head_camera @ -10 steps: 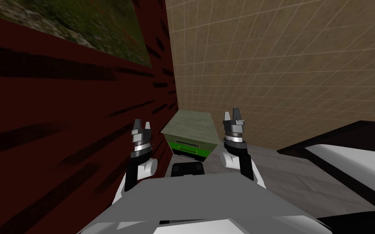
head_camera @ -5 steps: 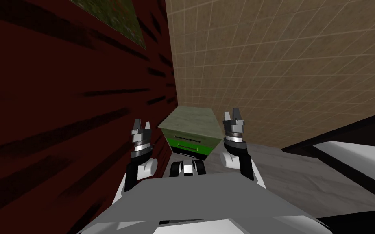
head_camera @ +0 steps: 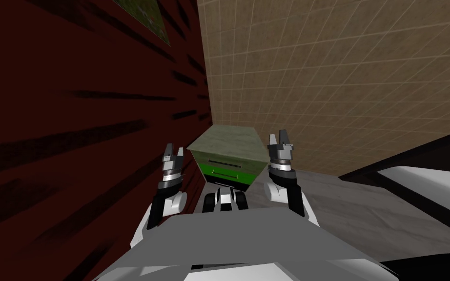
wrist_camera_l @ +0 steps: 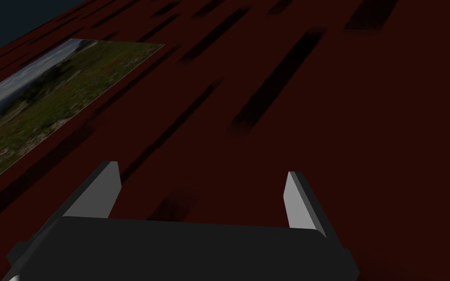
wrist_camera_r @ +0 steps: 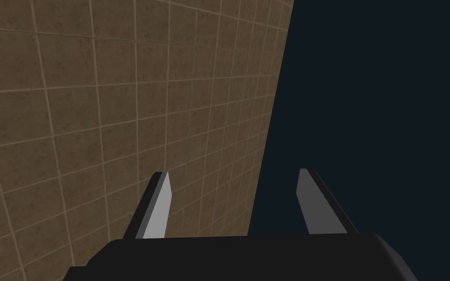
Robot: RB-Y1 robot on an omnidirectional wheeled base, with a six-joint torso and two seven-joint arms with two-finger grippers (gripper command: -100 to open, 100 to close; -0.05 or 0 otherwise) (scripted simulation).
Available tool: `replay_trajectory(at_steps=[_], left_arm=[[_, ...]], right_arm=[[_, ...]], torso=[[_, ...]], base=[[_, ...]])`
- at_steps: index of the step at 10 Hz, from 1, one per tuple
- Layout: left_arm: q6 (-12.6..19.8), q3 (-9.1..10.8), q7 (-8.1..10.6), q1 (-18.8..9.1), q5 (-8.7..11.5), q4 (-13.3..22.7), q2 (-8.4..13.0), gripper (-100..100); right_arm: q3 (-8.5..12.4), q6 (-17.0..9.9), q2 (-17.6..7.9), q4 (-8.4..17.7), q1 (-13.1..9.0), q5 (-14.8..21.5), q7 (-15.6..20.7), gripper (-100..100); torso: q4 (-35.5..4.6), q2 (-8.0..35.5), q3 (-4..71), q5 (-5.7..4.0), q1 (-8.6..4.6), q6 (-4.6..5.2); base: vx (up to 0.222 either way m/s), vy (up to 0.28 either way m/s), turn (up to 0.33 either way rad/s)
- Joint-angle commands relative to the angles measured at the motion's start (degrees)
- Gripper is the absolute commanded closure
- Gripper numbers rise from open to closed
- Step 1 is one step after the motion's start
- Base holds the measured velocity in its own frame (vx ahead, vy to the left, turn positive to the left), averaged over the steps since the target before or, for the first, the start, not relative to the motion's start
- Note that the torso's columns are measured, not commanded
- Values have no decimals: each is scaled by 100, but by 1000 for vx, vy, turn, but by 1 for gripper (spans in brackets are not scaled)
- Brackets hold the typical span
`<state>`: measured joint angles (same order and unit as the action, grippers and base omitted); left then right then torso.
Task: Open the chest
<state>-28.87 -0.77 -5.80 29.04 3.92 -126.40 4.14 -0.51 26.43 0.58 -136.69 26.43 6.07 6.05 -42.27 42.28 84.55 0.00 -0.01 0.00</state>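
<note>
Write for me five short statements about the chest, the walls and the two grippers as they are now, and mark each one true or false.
1. The chest stands in the corner where the dark red wall meets the tan tiled wall. True.
2. The left gripper is shut on a chest handle. False: it is open and empty, raised beside the dark red wall, apart from the chest.
3. The right gripper is open. True.
4. The picture hangs on the tan tiled wall. False: it hangs on the dark red wall.
5. The chest has a green front. True.
</note>
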Motion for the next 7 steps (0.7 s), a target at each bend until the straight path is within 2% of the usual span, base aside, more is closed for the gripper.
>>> replay_trajectory(at_steps=[1,4,7], left_arm=[[59,-51,-44,-104,-87,309,332,-100],[86,-97,-79,-187,-166,621,446,-100],[113,-143,-114,-270,-245,931,465,-100]], right_arm=[[0,0,0,0,0,0,0,0],[0,0,0,0,0,0,0,0],[0,0,0,0,0,0,0,0]], torso=[[-1,1,1,0,-1,0],[-2,1,1,0,0,0],[-2,0,2,0,1,0]], base=[[-14,-12,-59],[-16,-13,-36],[-13,-11,-37]])
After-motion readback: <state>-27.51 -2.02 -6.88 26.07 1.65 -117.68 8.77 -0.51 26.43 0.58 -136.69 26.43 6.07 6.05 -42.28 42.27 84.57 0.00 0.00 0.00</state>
